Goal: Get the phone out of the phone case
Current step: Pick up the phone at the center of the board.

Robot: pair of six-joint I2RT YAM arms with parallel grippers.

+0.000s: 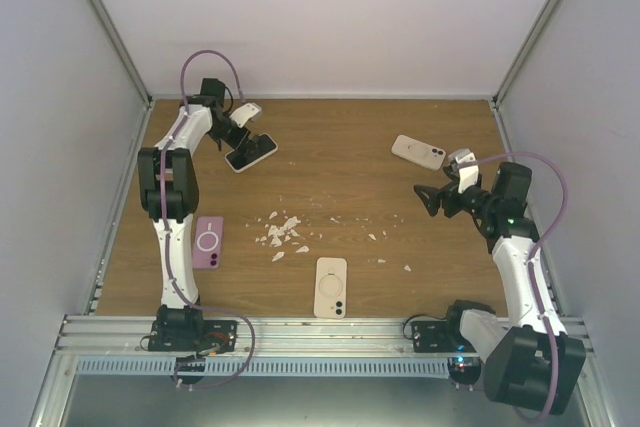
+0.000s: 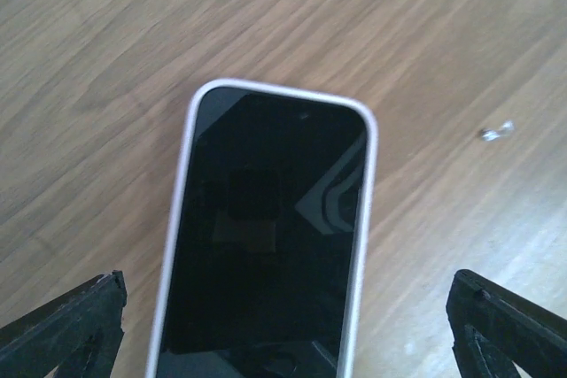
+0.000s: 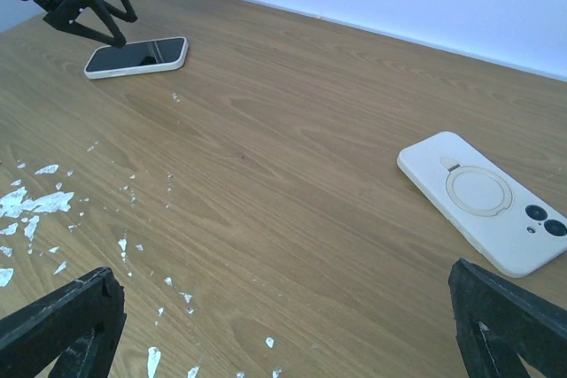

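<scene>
Both grippers are standing wide open and holding nothing. You are working with the left gripper (image 1: 245, 137) at the far left of the wooden table (image 1: 340, 177), over the screen-up phone (image 2: 266, 236) in its white case (image 2: 365, 219).

Position: the phone is lying flat, its top end pointing away from the left wrist camera. Its lower end is sitting between the fingers (image 2: 62, 325). Bare wood is showing outside each long edge, so the fingers are straddling the phone and not touching it. It is sitting roughly centred, perhaps slightly toward the left finger. The fingers are a few centimetres above the wood.

The right gripper (image 1: 433, 199) is hanging well apart from this phone, near a cream cased phone (image 3: 483, 201) lying face down.

Judgement: you are lining up the grasp.
- Keep the wrist square to the long edges.
- Lower until the pads are bracketing the case rim, not the glass.
- Close slowly, so the handset is not skidding on the wood.

The case lip is looking thin. You are probably going to need the second arm to pin the case or peel a corner.

White flakes (image 1: 282, 232) are lying mid-table, well apart from this phone.
</scene>
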